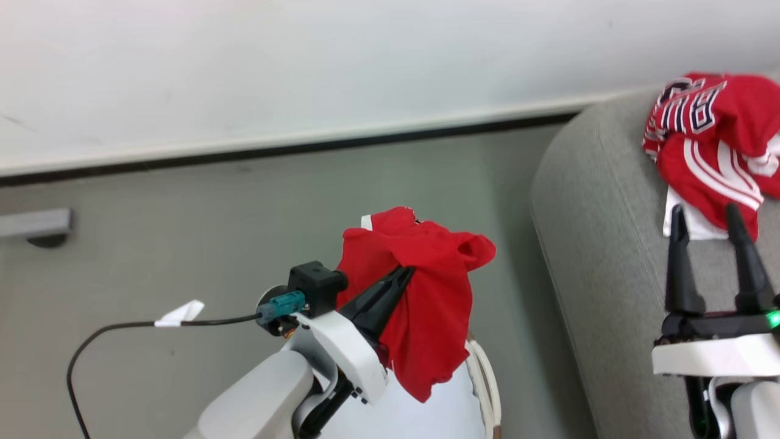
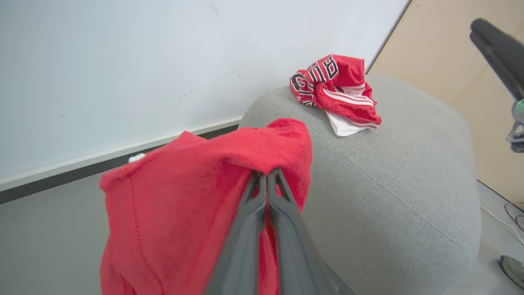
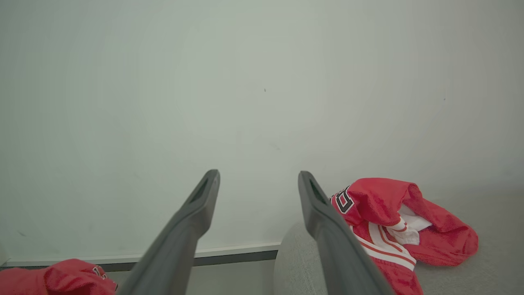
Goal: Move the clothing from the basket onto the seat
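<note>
Pretty plain room tbh. In the head view a matte white wall (image 1: 304,61) fills the 12 o'clock side, with a white baseboard (image 1: 244,144) and a dark strip under it, then dull grey floor (image 1: 183,244). There's a small grey bracket-looking thing (image 1: 36,224) at 9 o'clock. The left wrist view shows a beige panel (image 2: 442,61) at 2 o'clock.

The left hand (image 1: 405,272), dark fingers pressed together, pinches a bright red cloth garment (image 1: 429,311) hanging above a rounded white plastic basket (image 1: 487,381). A second red garment with white stripes (image 1: 713,140) lies crumpled on the light grey upholstered seat (image 1: 597,231), with the right hand (image 1: 704,210) spread wide at its near edge.
</note>
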